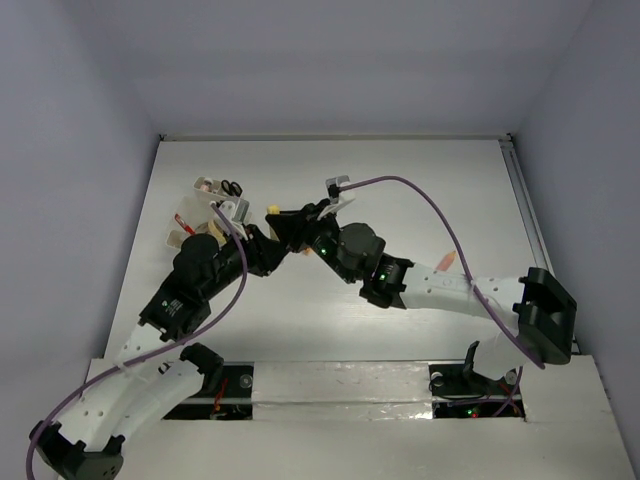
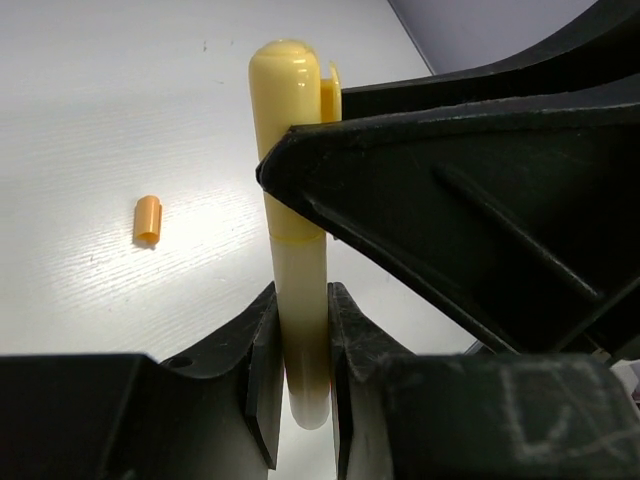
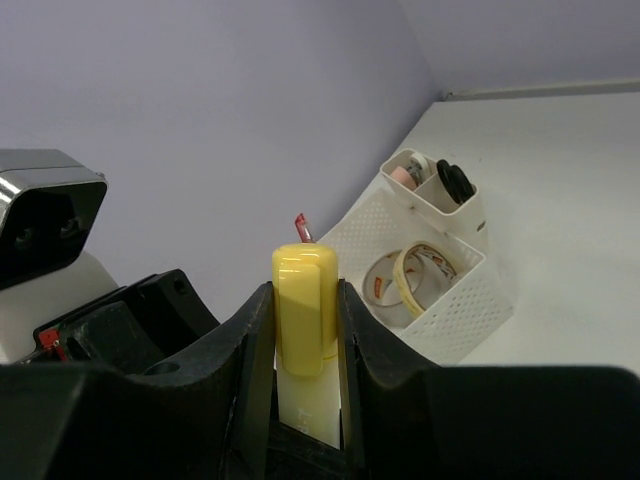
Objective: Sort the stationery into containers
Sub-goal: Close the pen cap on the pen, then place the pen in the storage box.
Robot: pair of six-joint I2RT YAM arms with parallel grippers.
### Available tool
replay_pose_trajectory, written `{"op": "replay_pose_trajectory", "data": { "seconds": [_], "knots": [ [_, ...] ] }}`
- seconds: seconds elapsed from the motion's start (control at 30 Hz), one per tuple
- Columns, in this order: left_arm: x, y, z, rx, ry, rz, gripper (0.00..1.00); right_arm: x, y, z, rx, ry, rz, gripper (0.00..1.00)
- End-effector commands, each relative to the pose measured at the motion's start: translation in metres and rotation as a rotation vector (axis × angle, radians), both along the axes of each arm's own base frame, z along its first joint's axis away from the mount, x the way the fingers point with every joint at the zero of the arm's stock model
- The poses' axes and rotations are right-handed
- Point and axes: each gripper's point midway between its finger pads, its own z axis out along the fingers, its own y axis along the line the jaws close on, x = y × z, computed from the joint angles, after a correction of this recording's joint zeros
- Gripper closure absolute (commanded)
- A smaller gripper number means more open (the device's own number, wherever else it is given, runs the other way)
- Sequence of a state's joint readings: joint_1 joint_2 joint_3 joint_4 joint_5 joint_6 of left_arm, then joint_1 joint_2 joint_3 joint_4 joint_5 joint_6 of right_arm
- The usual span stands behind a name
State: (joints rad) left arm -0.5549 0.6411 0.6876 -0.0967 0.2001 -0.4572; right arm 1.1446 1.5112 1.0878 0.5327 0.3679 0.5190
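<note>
Both grippers hold one pale yellow marker (image 2: 293, 150) between them, above the table. My left gripper (image 2: 301, 330) is shut on its whitish barrel end. My right gripper (image 3: 305, 315) is shut on its yellow clipped cap (image 3: 305, 300). In the top view the two grippers meet at the left middle (image 1: 285, 235). The white perforated container (image 3: 455, 310) stands behind, with two tape rolls (image 3: 412, 275) in its big compartment and black scissors (image 3: 455, 180) in a small one. A red pen tip (image 3: 300, 224) shows behind the cap. The container also shows in the top view (image 1: 205, 200).
A small orange cap (image 2: 147, 219) lies on the white table left of the marker. A pinkish-orange bit (image 1: 446, 260) lies by the right arm. Lilac walls enclose the table on three sides.
</note>
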Motion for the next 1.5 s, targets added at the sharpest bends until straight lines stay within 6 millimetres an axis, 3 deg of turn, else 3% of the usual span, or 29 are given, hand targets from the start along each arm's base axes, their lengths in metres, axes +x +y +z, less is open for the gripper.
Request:
{"op": "replay_pose_trajectory", "data": {
  "seconds": [0.0,0.13,0.53,0.67,0.77,0.8,0.87,0.9,0.93,1.0,1.03,1.1,1.13,1.17,1.2,1.23,1.27,1.33,1.37,1.47],
  "knots": [
    [0.009,0.024,0.152,-0.192,-0.432,0.127,1.0,-0.059,0.016,-0.112,-0.258,0.205,0.242,1.0],
    [0.008,0.031,0.17,-0.167,-0.457,0.154,1.0,-0.07,0.015,-0.129,-0.242,0.262,0.283,1.0],
    [0.022,0.03,0.186,-0.129,-0.475,0.181,1.0,-0.096,0.012,-0.16,-0.248,0.348,0.372,1.0],
    [0.021,0.021,0.168,-0.109,-0.433,0.134,1.0,-0.084,0.011,-0.138,-0.231,0.294,0.321,1.0],
    [0.014,0.018,0.142,-0.078,-0.377,0.092,1.0,-0.056,0.011,-0.105,-0.207,0.225,0.271,1.0],
    [0.011,0.017,0.135,-0.075,-0.355,0.077,1.0,-0.046,0.015,-0.081,-0.17,0.19,0.259,1.0],
    [0.001,0.019,0.114,-0.054,-0.303,0.06,0.82,-0.03,0.018,-0.062,-0.168,0.137,0.232,1.0],
    [-0.003,0.022,0.109,-0.05,-0.292,0.06,0.58,-0.016,0.019,-0.059,-0.171,0.133,0.218,1.0],
    [-0.012,0.028,0.1,-0.04,-0.277,0.063,0.46,-0.009,0.024,-0.033,-0.134,0.093,0.218,1.0],
    [-0.019,0.04,0.096,-0.028,-0.266,0.101,0.2,0.006,0.031,-0.023,-0.128,0.07,0.203,1.0],
    [-0.029,0.049,0.095,-0.021,-0.266,0.112,0.15,0.016,0.034,0.001,-0.098,0.033,0.193,1.0],
    [-0.037,0.061,0.099,-0.019,-0.277,0.153,0.01,0.026,0.041,0.012,-0.088,0.013,0.183,1.0],
    [-0.046,0.068,0.103,-0.027,-0.286,0.161,0.01,0.037,0.047,0.004,-0.104,0.021,0.175,1.0],
    [-0.05,0.072,0.105,-0.029,-0.292,0.166,0.01,0.038,0.054,0.022,-0.076,-0.003,0.191,1.0],
    [-0.054,0.075,0.109,-0.037,-0.303,0.17,0.01,0.045,0.057,0.025,-0.069,-0.012,0.186,1.0],
    [-0.06,0.08,0.115,-0.051,-0.324,0.178,0.01,0.05,0.066,0.013,-0.082,-0.003,0.191,1.0],
    [-0.065,0.085,0.126,-0.071,-0.349,0.189,0.01,0.05,0.074,0.029,-0.056,-0.027,0.215,1.0],
    [-0.077,0.096,0.15,-0.124,-0.418,0.217,0.01,0.055,0.087,0.029,-0.049,-0.04,0.23,1.0],
    [-0.078,0.107,0.159,-0.145,-0.448,0.268,0.01,0.053,0.104,0.028,-0.041,-0.061,0.291,1.0],
    [-0.081,0.117,0.178,-0.16,-0.522,0.31,0.01,0.049,0.132,0.025,-0.048,-0.095,0.394,1.0]
  ]
}}
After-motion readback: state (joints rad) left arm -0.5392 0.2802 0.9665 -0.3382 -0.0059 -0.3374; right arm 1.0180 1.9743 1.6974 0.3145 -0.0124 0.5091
